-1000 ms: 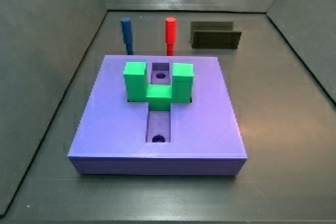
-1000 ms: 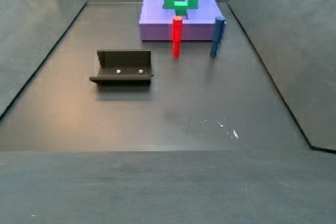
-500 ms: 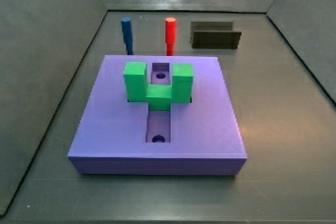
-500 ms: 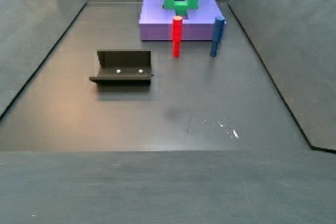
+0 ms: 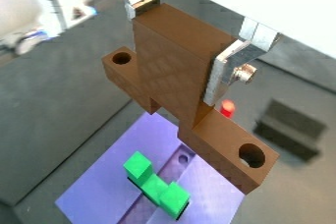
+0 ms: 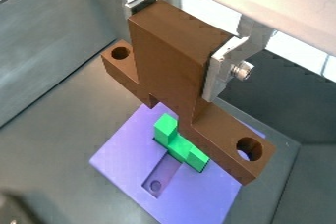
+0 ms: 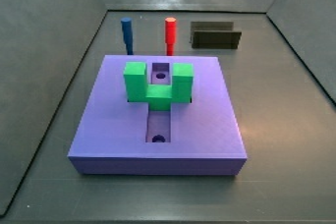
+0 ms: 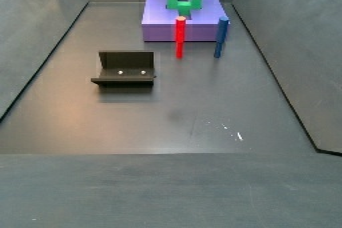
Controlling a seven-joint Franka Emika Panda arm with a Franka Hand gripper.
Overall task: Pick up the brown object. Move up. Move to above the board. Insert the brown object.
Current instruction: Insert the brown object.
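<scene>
The gripper (image 5: 188, 33) shows only in both wrist views, where its silver fingers (image 6: 226, 62) clamp the upright bar of the brown object (image 6: 179, 78). The piece hangs in the air above the board (image 5: 112, 179), with the green U-shaped block (image 6: 180, 145) directly below it. In a side view a red peg (image 7: 171, 32), a blue peg (image 7: 128, 33) and the fixture (image 7: 217, 37) stand beyond the board's far edge.

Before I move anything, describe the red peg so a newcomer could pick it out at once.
Start at the large flat purple-blue board with the green U-shaped block. Just off one short edge stand two slim upright pegs; the dark L-shaped fixture lies further out. The red peg is the one nearer the fixture; its neighbour, the blue peg, differs in colour. The gripper is out of the side views.
</scene>
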